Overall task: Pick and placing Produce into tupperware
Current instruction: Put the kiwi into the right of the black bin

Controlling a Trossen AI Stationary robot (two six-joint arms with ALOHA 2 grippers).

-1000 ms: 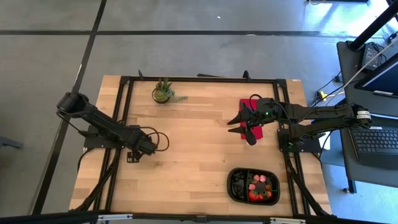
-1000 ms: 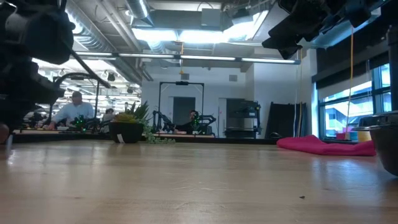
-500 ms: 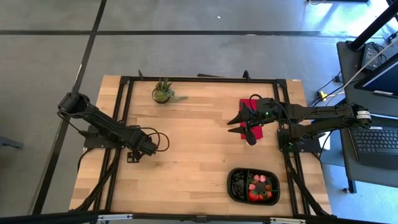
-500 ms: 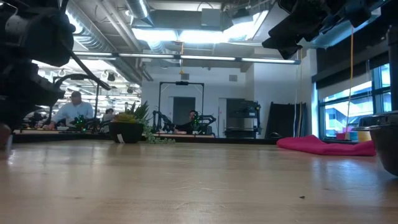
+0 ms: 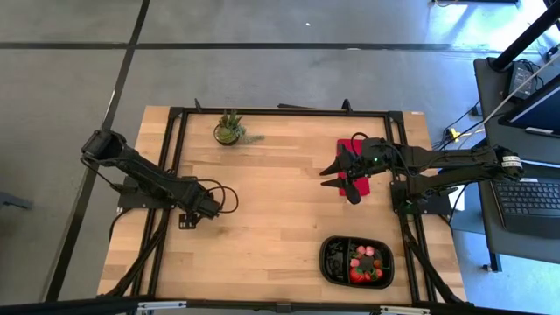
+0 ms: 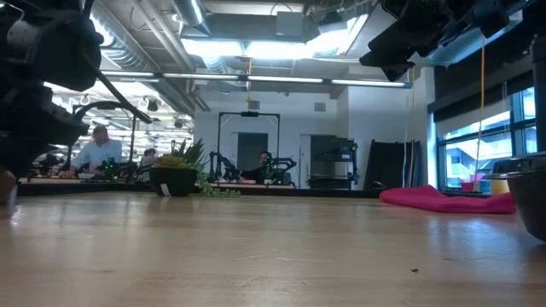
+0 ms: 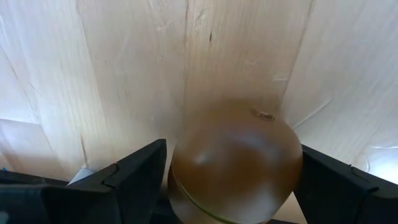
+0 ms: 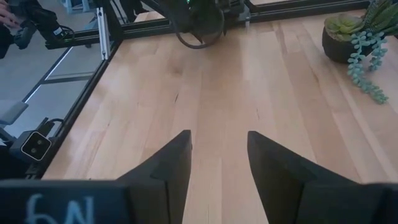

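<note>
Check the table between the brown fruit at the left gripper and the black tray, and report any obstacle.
Nothing visible blocks it. The brown fruit sits between the left gripper fingers; bare wood runs from there to the black tray. The right gripper hangs above the red cloth, off that line.

Pale planked wood on the worktop, grain and fine scratches plain, finish satin. Smooth brown skin with a soft sheen on the kiwi-like oval between matt dark plastic fingers. Glossy black plastic on the tupperware. Soft red cloth. Black-painted metal along the frame rails.
</note>
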